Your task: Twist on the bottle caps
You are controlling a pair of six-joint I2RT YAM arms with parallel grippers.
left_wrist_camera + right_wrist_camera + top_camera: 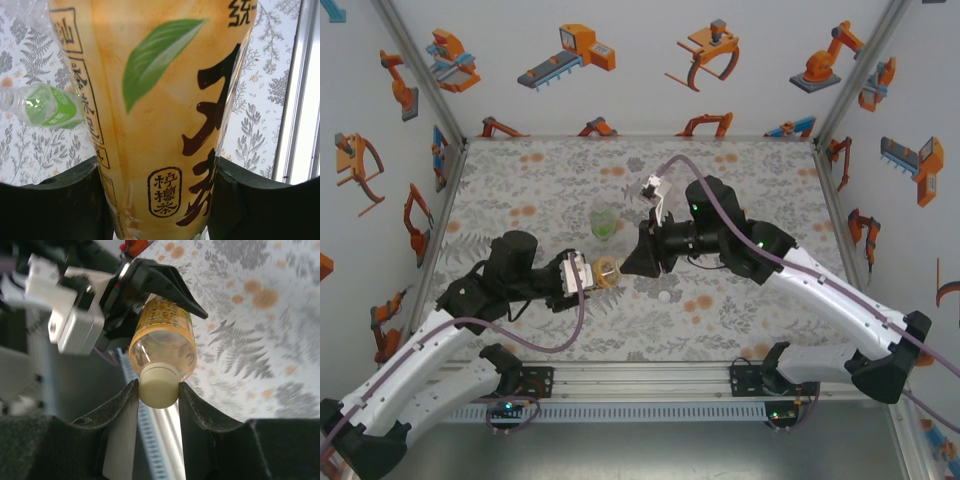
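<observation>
Left jaws pinch the bottle (162,335) mid-label, right jaws squeeze its cap (159,385), looks light and squashy so grip gently.

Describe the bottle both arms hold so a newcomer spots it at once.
On the floral table, look mid-table, where both arms meet. The yellow-orange bottle is held sideways between them, left gripper jaws on its body, right gripper jaws on its pale cap. Unlike the green-tinted bottle behind, it carries a leaf-printed label.

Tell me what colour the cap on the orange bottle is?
The cap on the orange bottle is pale yellow, clearest in the right wrist view.
</observation>
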